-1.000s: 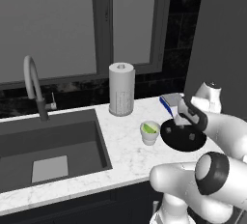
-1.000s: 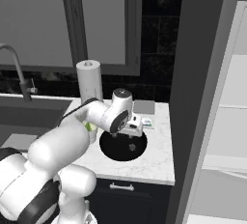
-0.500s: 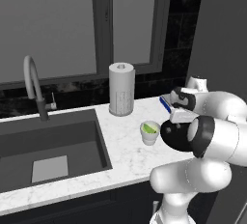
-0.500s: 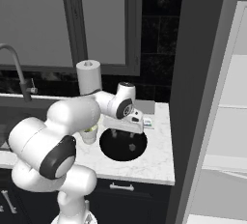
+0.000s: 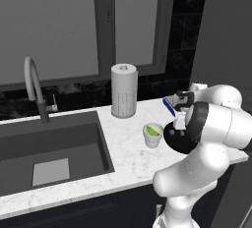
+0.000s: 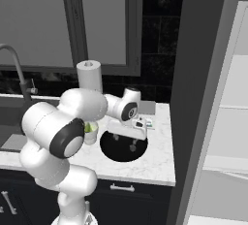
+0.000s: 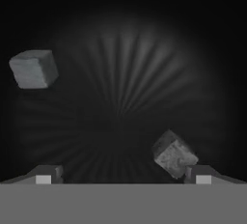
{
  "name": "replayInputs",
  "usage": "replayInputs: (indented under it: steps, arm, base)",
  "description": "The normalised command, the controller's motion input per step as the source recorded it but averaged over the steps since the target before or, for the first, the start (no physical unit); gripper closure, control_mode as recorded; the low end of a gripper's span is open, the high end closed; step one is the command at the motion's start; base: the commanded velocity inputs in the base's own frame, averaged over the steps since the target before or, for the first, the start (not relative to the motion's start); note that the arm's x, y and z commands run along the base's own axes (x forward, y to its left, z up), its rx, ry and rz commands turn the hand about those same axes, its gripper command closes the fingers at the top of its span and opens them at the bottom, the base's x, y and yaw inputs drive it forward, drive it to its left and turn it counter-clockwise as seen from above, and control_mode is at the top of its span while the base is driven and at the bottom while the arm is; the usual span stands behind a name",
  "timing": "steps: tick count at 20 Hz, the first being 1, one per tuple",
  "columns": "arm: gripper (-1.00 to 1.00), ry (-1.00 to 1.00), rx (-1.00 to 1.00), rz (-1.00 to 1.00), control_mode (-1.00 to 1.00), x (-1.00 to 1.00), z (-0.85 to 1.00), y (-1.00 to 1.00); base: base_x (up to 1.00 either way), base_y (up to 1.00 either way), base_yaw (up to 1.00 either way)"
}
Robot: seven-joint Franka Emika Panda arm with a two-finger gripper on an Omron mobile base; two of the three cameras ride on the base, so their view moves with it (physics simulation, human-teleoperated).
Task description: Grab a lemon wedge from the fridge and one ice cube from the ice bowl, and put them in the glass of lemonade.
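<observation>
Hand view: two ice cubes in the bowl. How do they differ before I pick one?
The upper-left cube lies far from the open gripper; the lower-right cube sits just by the right fingertip. The upper-left cube looks evenly grey with its top edge near level; the lower-right cube is mottled and turned corner-up. Both are small grey cubes on the ice bowl floor, apart.
</observation>
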Motion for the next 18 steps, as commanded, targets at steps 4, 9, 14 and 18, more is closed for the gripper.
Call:
replayInputs:
  steps: [4, 9, 14, 18]
  arm:
    - [-1.0, 0.03, 0.03, 0.0, -1.0, 0.0, -0.14, -0.11]
    - [-1.0, 0.0, 0.03, -0.01, -1.0, 0.02, -0.25, -0.11]
    - [-1.0, 0.0, 0.03, 0.0, -1.0, 0.02, -0.19, -0.05]
    - [-1.0, 0.0, 0.0, 0.0, -1.0, 0.06, -0.32, 0.0]
  base:
    - [0.0, 0.0, 0.0]
    - [0.0, 0.0, 0.0]
    - [0.0, 0.0, 0.0]
    - [0.0, 0.0, 0.0]
